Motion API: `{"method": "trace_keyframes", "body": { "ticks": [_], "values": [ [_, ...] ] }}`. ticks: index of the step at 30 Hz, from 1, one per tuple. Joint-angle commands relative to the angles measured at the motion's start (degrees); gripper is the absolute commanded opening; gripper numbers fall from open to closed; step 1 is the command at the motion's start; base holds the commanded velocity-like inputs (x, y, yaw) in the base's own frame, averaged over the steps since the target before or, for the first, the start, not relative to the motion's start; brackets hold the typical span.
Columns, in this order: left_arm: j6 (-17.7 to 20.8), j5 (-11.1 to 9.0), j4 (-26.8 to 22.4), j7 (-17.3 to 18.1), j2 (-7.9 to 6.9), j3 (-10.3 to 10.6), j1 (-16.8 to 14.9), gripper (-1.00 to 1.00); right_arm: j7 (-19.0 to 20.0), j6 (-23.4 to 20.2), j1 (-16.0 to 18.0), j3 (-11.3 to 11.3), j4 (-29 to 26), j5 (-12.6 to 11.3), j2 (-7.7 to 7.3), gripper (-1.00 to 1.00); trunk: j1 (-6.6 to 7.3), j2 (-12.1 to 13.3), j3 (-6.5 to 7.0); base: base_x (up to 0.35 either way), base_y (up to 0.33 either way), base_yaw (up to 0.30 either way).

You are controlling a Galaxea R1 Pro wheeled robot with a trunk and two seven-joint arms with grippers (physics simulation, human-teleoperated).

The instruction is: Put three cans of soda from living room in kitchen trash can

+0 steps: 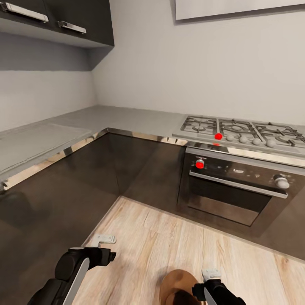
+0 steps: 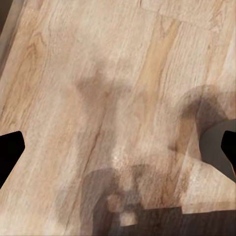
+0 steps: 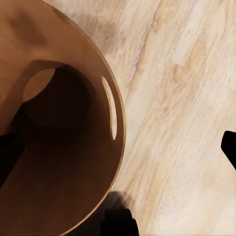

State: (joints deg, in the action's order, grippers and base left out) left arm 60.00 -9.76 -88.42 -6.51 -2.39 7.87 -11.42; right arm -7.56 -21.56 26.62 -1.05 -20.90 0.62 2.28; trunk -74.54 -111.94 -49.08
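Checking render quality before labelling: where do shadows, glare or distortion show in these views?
Head view: wide-angle bend in the counter, glare along its edge, soft detail on the oven. Left wrist view: blurry grey shadows on the floor. Right wrist view: the bin is dark inside, one bright slot in its wall.

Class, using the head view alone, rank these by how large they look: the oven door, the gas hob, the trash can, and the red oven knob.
1. Oven door
2. Gas hob, foreshortened, so close to the door
3. Trash can, cut off by the frame edge and nearer the camera, so its rank is unsure
4. Red oven knob
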Motion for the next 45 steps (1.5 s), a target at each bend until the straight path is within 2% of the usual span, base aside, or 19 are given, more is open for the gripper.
{"method": "trace_keyframes", "body": {
  "ticks": [1, 19, 26, 45],
  "values": [
    [0.0, 0.0, 0.0, 0.0, 0.00, 0.0, 0.0, 1.00, 0.0, 0.0, 0.0, 0.0, 0.1, 0.0, 0.00, 1.00, -0.23, -0.4, -0.18, 0.000, 0.000, 0.000],
    [0.0, 0.0, 0.0, 0.0, 0.00, 0.0, 0.0, 1.00, 0.0, 0.1, 0.1, 0.1, 0.3, 0.1, 0.08, 1.00, -4.18, -7.6, -3.42, 0.000, 0.000, 0.000],
    [0.0, 0.0, 0.0, 0.0, 0.02, 0.0, 0.0, 1.00, 0.0, 0.1, 0.2, 0.0, 0.3, 0.1, 0.07, 1.00, -4.18, -7.6, -3.42, 0.000, 0.000, 0.000],
    [0.0, 0.2, 0.2, 0.0, 0.02, 0.0, 0.0, 1.00, 0.0, 0.0, 0.2, 0.0, 0.2, 0.1, 0.18, 1.00, -8.35, -15.3, -6.83, 0.000, 0.000, 0.000]
  ]
}}
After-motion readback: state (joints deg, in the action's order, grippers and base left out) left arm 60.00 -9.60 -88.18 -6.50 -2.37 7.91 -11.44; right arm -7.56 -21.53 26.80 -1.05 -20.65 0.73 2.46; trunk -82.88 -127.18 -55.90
